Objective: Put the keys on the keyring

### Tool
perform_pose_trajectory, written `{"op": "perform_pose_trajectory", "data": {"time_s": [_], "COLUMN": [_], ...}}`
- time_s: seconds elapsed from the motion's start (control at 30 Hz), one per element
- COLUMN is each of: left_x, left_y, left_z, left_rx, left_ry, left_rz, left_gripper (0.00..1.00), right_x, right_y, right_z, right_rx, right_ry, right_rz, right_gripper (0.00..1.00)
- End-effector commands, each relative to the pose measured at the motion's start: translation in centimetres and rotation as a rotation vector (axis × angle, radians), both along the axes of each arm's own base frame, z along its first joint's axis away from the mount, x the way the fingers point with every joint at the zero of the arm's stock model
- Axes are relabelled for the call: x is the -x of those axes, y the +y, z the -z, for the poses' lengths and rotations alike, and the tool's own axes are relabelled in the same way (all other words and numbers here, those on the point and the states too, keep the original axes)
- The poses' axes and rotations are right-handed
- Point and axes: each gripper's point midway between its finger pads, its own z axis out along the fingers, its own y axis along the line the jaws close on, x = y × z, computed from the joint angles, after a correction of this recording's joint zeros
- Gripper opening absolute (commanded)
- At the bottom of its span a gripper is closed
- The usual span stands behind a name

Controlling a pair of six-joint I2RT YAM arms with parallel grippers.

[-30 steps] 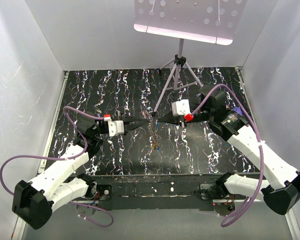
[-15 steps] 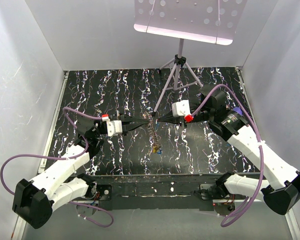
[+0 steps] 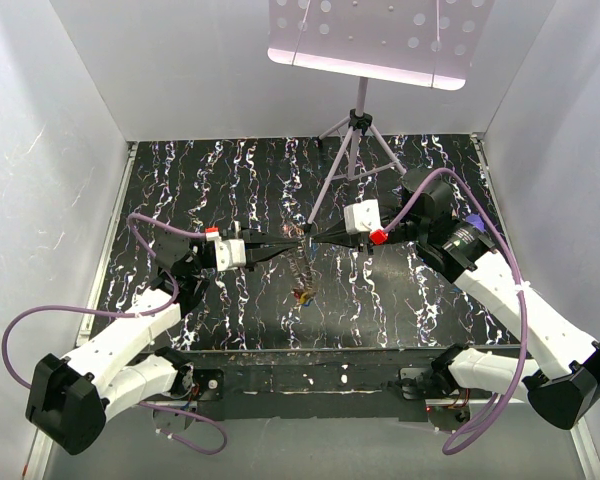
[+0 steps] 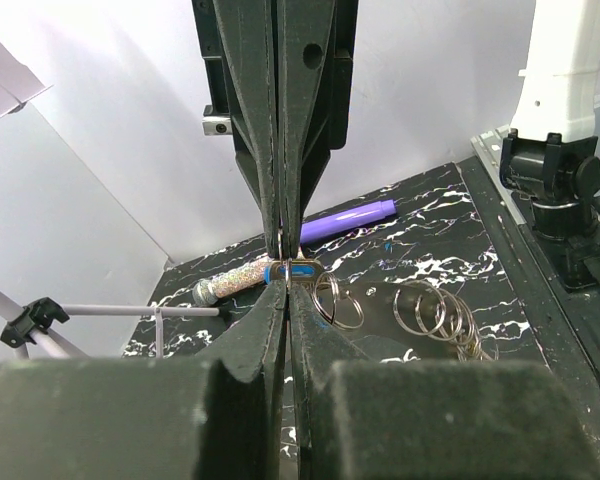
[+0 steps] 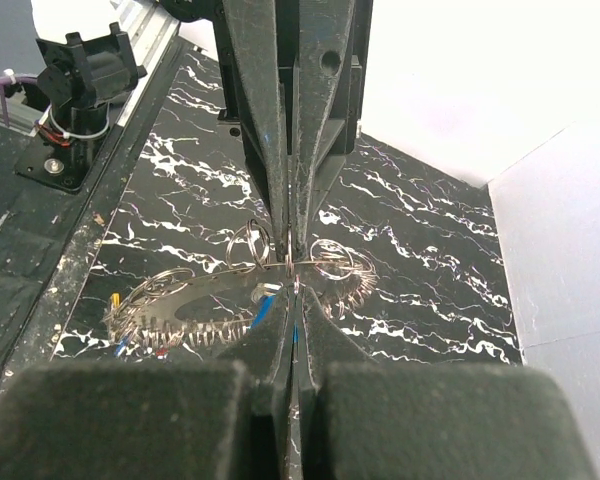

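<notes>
Both grippers meet tip to tip above the mat's middle. My left gripper is shut on the top edge of the keyring, a jagged metal ring that hangs below the tips with small rings along it. My right gripper is shut too, with a blue key at its tips, touching the keyring's wire. More keys with red and yellow heads dangle at the ring's lower end.
A purple pen-like stick and a glittery tube lie on the black marbled mat behind the tips. A tripod with a perforated plate stands at the back centre. White walls close in the sides.
The left gripper has stayed still, its tips still meeting the right gripper's. The hanging keyring's lower end has swung slightly left. The right arm has barely moved.
</notes>
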Motion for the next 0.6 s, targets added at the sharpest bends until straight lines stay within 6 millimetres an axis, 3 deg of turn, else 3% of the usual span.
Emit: {"op": "perform_pose_trajectory", "data": {"time_s": [0.0,0.57], "left_x": [0.32,0.31], "left_y": [0.16,0.14], "left_z": [-1.33,-1.37], "left_rx": [0.034,0.035], "left_ry": [-0.042,-0.040], "left_rz": [-0.002,-0.001], "left_gripper": [0.00,0.00], "right_x": [0.49,0.95], "right_y": [0.25,0.23], "right_z": [-1.56,-1.24], "right_rx": [-0.043,-0.036], "right_ry": [-0.029,-0.016], "right_rz": [-0.025,-0.049], "right_gripper": [0.01,0.01]}}
